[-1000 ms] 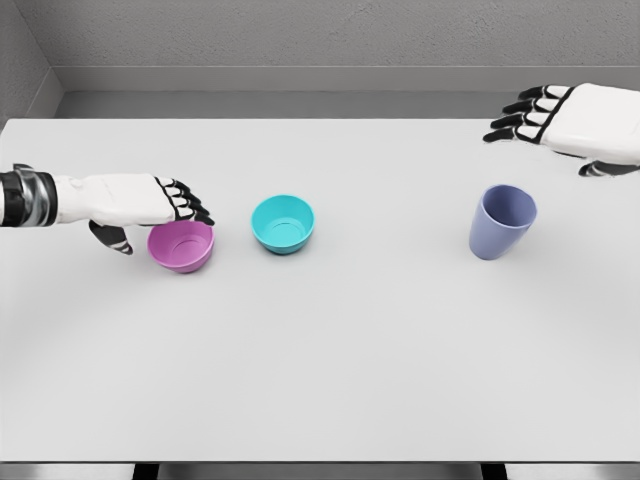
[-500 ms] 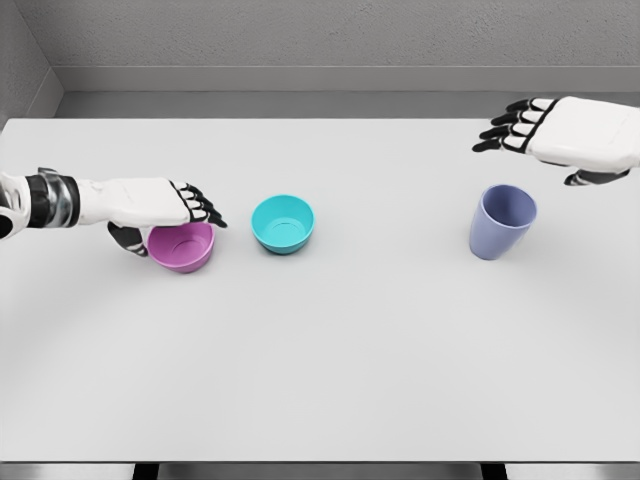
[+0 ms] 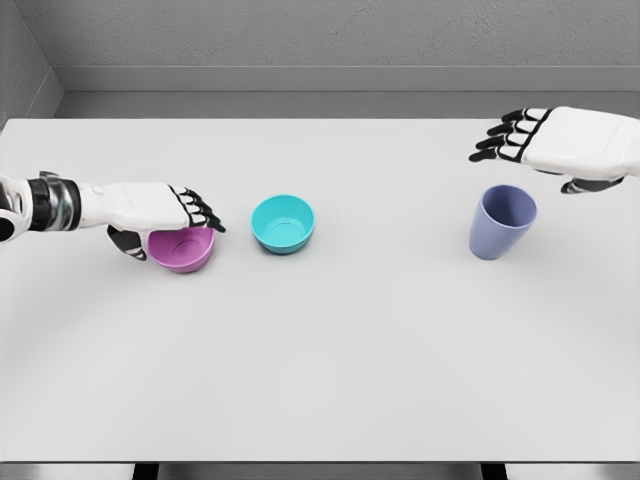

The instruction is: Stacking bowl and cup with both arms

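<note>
While both arms reach in from opposite edges of the frame, the three vessels stand apart on the white bench (image 3: 320, 380), none yet nested in another. The pink bowl (image 3: 182, 248) sits at the left of the frame, the teal bowl (image 3: 283, 223) just to its right near the middle, and the lavender cup (image 3: 502, 221) stands upright well apart at the right. That spacing seems to suit a two-arm job: each hand has its own vessel close by, with the teal bowl between them as a likely base for the stack.

The left hand (image 3: 150, 207) lies flat and palm down over the pink bowl, forearm running level from the left edge. Its dark-tipped fingers (image 3: 200, 212) stretch across the bowl's far rim while the thumb hangs at the near left side, so the hand brackets the bowl without a visibly closed grip; whether it touches the rim cannot be told.

The right hand (image 3: 560, 143) hovers in the upper right, above and beyond the cup and clear of it, palm down, fingers extended toward the left and holding nothing. It appears poised to come down to the cup.
</note>
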